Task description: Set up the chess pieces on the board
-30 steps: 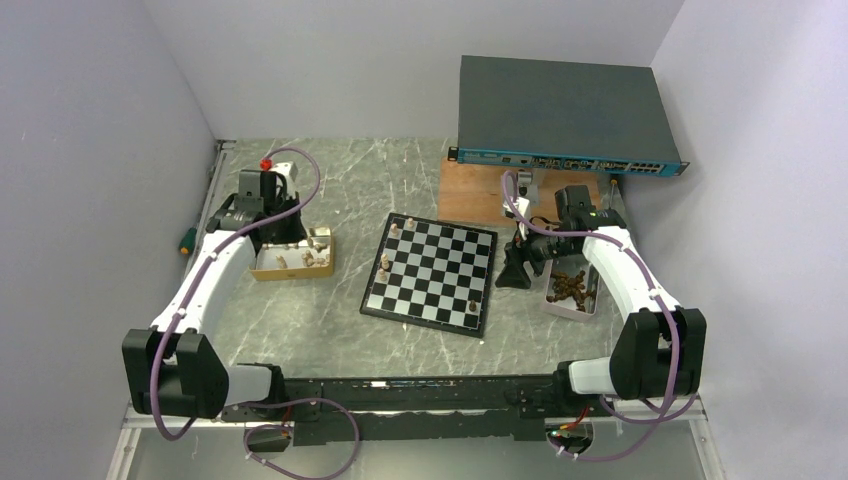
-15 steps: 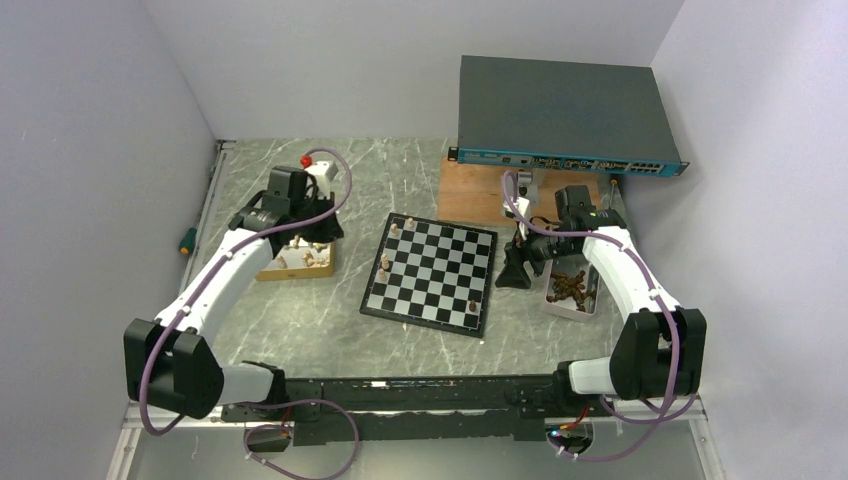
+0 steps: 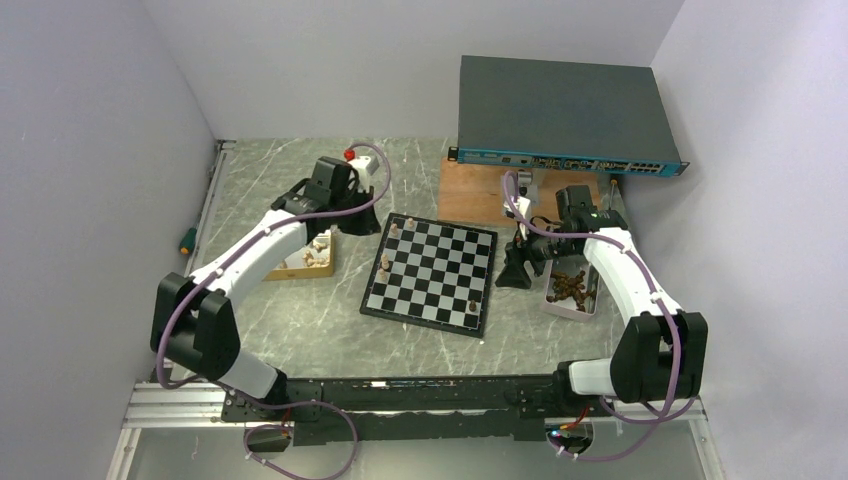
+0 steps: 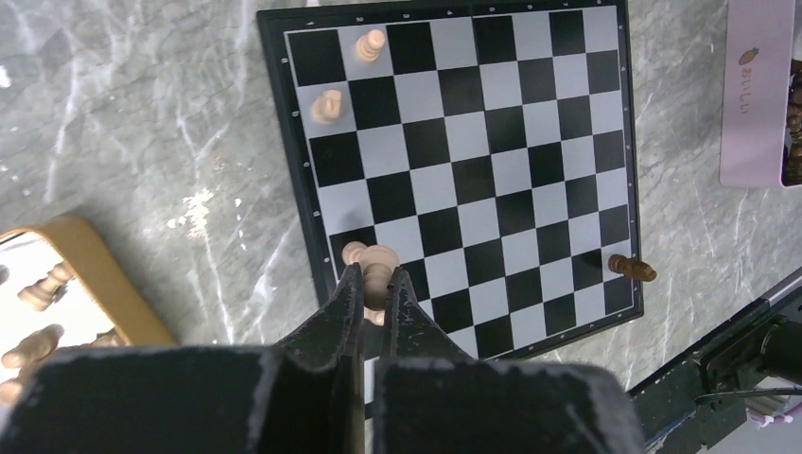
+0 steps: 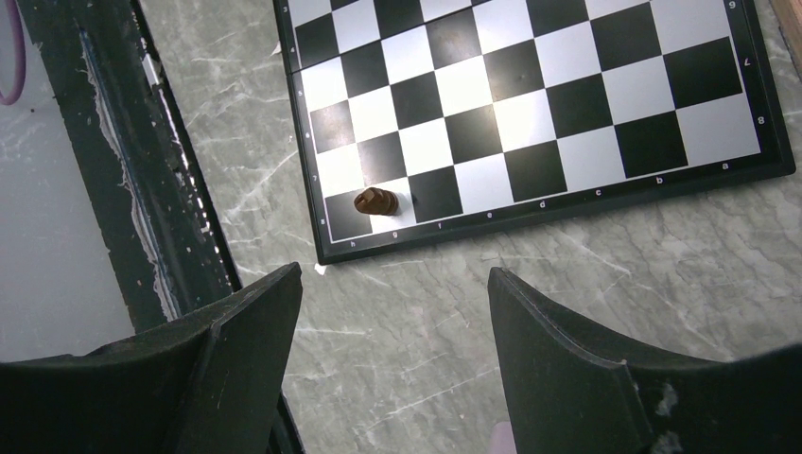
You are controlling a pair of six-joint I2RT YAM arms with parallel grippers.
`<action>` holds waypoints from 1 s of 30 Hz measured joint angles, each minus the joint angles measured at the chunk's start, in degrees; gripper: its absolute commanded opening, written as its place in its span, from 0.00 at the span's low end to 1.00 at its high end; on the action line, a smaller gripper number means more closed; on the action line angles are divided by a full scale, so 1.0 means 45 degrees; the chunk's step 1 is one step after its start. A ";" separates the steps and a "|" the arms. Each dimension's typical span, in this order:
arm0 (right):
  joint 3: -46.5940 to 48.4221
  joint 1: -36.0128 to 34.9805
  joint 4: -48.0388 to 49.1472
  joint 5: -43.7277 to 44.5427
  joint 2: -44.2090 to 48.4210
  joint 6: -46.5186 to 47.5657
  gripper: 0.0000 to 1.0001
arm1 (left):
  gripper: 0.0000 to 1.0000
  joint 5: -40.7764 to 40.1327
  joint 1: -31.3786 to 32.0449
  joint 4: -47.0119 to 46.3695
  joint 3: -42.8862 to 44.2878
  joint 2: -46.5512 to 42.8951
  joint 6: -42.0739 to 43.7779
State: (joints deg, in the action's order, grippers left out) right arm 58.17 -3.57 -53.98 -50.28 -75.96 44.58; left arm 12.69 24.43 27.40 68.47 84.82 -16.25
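By the left gripper [image 4: 375,277], a light tan wooden chess piece [image 4: 379,261] is being clenched between the two dark fingertips. In the top view this gripper is being shown near the far-left corner of the flat square chessboard with black and silvery-white checks [image 3: 430,272].

Along the board's left edge, several other light tan wooden chessmen [image 4: 326,106] are being carried on their squares. A single dark brown wooden chessman [image 5: 375,200] is being shown standing upright at the near-right corner.

To the left of the board, a shallow golden-brown tray [image 4: 104,293] of tan pieces is being partly hidden by the left arm.

The right gripper [image 5: 395,279] is being held released, its jaws wide apart with nothing between them, above the grey marbled tabletop [image 5: 567,284] just off the board's right edge. Beside it, a pale pink tray [image 3: 556,301] of dark brown pieces is being shown on the table.
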 measured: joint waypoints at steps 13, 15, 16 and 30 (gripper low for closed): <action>0.0000 0.0000 0.0000 0.0000 0.0000 0.0000 0.75 | 0.00 -0.0087 0.0928 -0.0636 0.1025 0.2336 -0.0665; 0.0000 0.0000 0.0000 0.0000 0.0000 0.0000 0.75 | 0.00 -0.0189 0.1025 -0.0593 0.1302 0.2735 -0.0695; 0.0000 0.0000 0.0000 0.0000 0.0000 0.0000 0.75 | 0.00 -0.0272 0.1073 -0.0588 0.1462 0.2914 -0.0704; 0.0000 0.0000 0.0000 0.0005 0.0000 0.0000 0.75 | 0.00 -0.1724 0.1462 0.0656 0.4206 0.5547 -0.1287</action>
State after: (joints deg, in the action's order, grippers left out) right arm 58.17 -3.57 -53.98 -50.26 -75.96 44.58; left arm 4.93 31.00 30.35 87.39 109.78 -22.04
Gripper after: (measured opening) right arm 0.748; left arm 0.042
